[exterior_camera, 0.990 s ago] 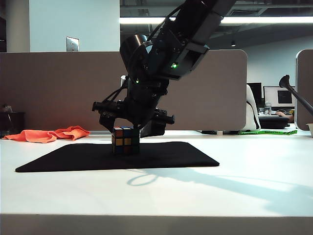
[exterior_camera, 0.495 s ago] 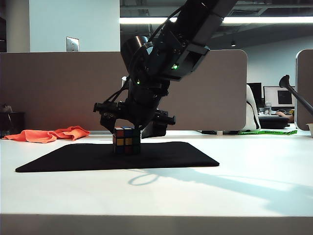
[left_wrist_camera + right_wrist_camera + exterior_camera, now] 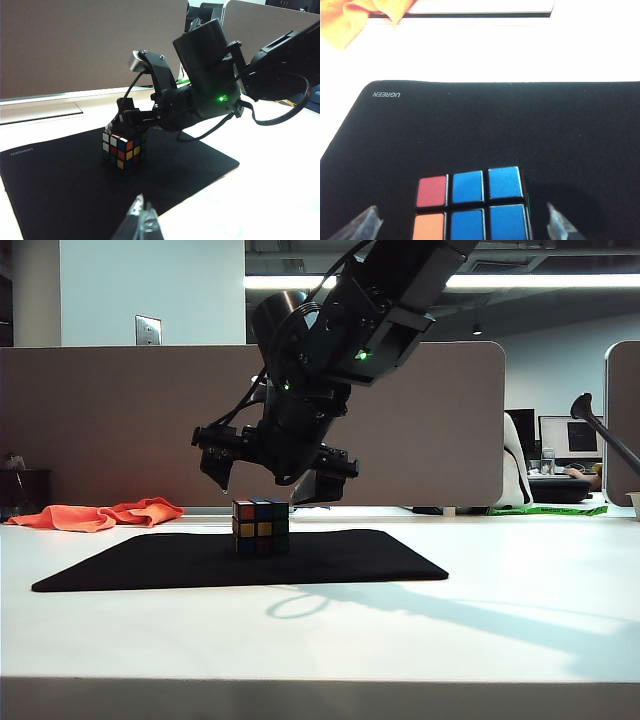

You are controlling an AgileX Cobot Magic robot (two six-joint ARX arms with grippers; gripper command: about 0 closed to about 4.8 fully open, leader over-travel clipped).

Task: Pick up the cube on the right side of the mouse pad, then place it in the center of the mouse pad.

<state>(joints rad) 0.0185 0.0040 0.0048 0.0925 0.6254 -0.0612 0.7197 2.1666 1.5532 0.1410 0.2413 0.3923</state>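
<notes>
Cube (image 3: 261, 526) sat free on mouse pad (image 3: 380, 558), mid-pad, clear of every edge. Right tool (image 3: 275, 481) hung just above, spread wide, empty. Left tool (image 3: 141, 222) back off pad's near edge, spread unclear. Placement looked done; only retreat left.

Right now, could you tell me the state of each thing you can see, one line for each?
cube: upright on the mouse pad, released, near its middle.
mouse pad: flat on the table.
right gripper: open, just above the cube, holding nothing.
left gripper: only clear fingertips visible, away from the cube.
orange cloth: crumpled, beyond the pad.
</notes>
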